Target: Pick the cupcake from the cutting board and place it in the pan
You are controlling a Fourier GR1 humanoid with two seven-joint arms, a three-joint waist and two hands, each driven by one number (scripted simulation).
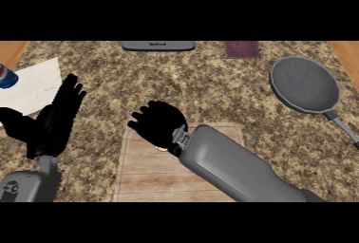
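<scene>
Cupcake (163,148): only a pale sliver shows at the heel of the right hand (158,124), which covers the rest. The hand lies over the far end of the cutting board (151,175), fingers spread outward, not yet closed round the cupcake; whether the hand touches it cannot be told, since the palm hides the contact. The grey right forearm (235,171) crosses the board from five o'clock, an approach that lets the hand come down on the cupcake from above.

Outward from the hand, the pan (305,85) lies at two o'clock, well apart from the board, with its handle (345,128) trailing toward four o'clock. Its open bowl is unobstructed, so the carry should be a lift and a sweep to the right.

At nine o'clock the left hand (60,114) rests open, fingers straight and pointing away, clear of the working path. Beyond it lie a sheet of paper (32,85) and a can (7,77) at the counter's edge.
</scene>
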